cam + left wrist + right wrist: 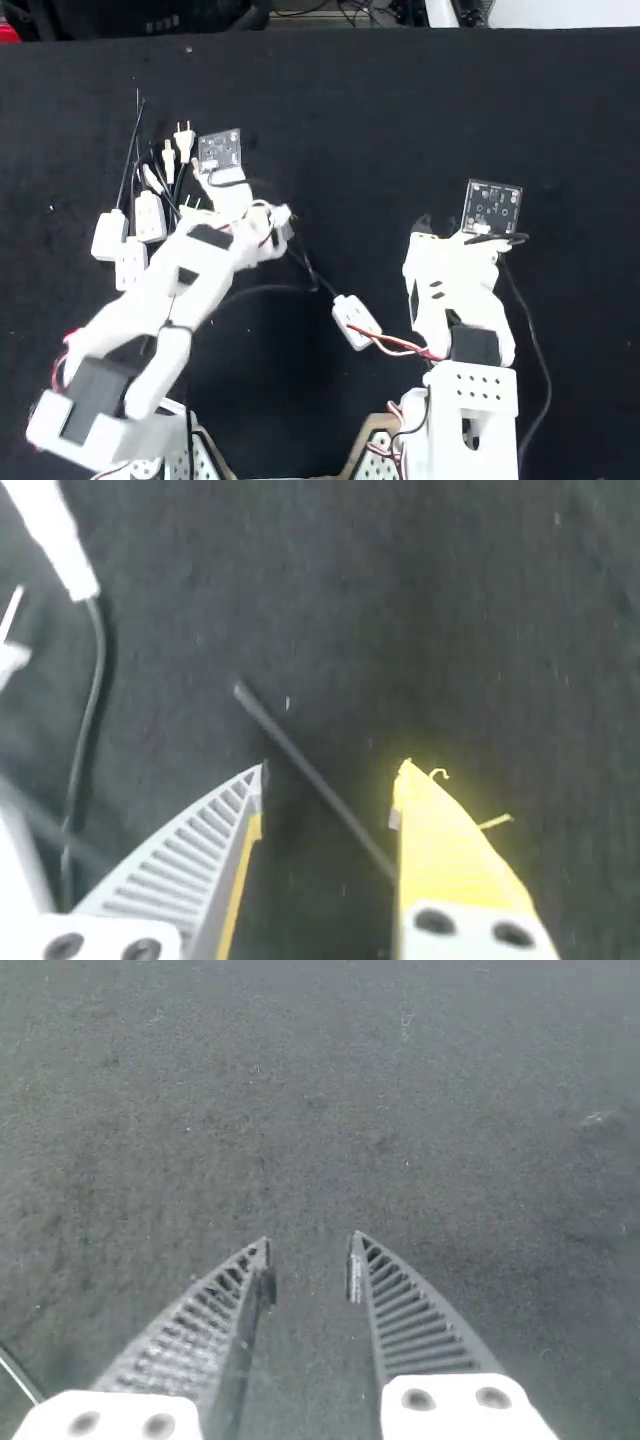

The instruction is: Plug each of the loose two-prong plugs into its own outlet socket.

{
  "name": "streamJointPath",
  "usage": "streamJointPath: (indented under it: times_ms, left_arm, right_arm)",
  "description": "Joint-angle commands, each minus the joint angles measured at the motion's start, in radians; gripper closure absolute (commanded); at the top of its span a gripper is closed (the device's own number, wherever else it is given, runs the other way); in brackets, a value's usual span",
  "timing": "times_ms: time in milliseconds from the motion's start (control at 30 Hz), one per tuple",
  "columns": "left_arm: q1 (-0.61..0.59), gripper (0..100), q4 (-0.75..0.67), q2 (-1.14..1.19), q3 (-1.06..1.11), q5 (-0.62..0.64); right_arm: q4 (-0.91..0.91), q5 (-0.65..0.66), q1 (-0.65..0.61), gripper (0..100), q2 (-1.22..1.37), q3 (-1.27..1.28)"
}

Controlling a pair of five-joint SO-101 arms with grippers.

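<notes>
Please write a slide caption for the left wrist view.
Left tool open over a thin black cable on the black table.

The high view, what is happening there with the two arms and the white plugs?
No plug is held yet. The left gripper is open over the black table, with a thin black cable between its fingers, near the loose plugs. The right gripper is open above a bare part of it.

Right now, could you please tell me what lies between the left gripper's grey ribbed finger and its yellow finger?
A thin black cable crosses the black table cloth between the left gripper's open fingers, as the left wrist view shows.
</notes>
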Motion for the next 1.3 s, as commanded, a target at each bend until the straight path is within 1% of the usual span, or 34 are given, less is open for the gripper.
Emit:
streamJointPath:
  times_ms: [0, 133, 200, 233, 300, 400, 467, 533, 633, 700, 800, 933, 1133, 1200, 1267]
  left_arm:
    - [-0.013, 78, -0.040, 0.120, -0.125, 0.044]
    - [-0.073, 79, -0.038, 0.275, -0.213, 0.158]
    - [-0.124, 80, -0.005, 0.330, -0.259, 0.204]
    - [-0.143, 80, 0.040, 0.347, -0.283, 0.232]
    - [-0.168, 80, 0.172, 0.353, -0.331, 0.272]
    - [-0.185, 80, 0.374, 0.354, -0.386, 0.259]
    - [-0.194, 80, 0.477, 0.354, -0.409, 0.187]
    - [-0.203, 80, 0.543, 0.354, -0.417, 0.086]
    - [-0.219, 80, 0.585, 0.354, -0.412, -0.072]
    - [-0.237, 80, 0.605, 0.353, -0.412, -0.146]
    - [-0.265, 80, 0.658, 0.325, -0.421, -0.226]
    - [-0.263, 80, 0.710, 0.190, -0.374, -0.330]
    - [-0.211, 80, 0.674, -0.107, -0.177, -0.485]
    - [-0.203, 80, 0.638, -0.196, -0.110, -0.525]
    - [-0.203, 80, 0.572, -0.273, -0.033, -0.529]
  right_arm:
    - [-0.025, -0.008, 0.005, 87.8, 0.001, -0.024]
    - [-0.025, -0.008, 0.006, 87.8, 0.001, -0.024]
    - [-0.025, -0.008, 0.008, 87.8, 0.001, -0.024]
    - [-0.025, -0.008, 0.008, 87.8, 0.001, -0.024]
    - [-0.025, -0.008, 0.008, 87.8, 0.001, -0.024]
    - [-0.025, -0.008, 0.008, 87.8, 0.001, -0.024]
    - [-0.026, -0.008, 0.008, 87.8, 0.001, -0.024]
    - [-0.026, -0.008, 0.008, 87.8, 0.001, -0.024]
    - [-0.026, -0.008, 0.008, 87.8, 0.001, -0.024]
    - [-0.026, -0.008, 0.008, 87.8, 0.001, -0.024]
    - [-0.026, -0.008, 0.008, 87.8, 0.001, -0.024]
    - [-0.026, -0.008, 0.005, 87.8, 0.001, -0.024]
    - [0.003, 0.008, 0.002, 87.6, 0.001, -0.044]
    - [0.086, 0.069, -0.006, 87.5, 0.007, -0.107]
    - [0.218, 0.144, -0.037, 87.5, 0.008, -0.197]
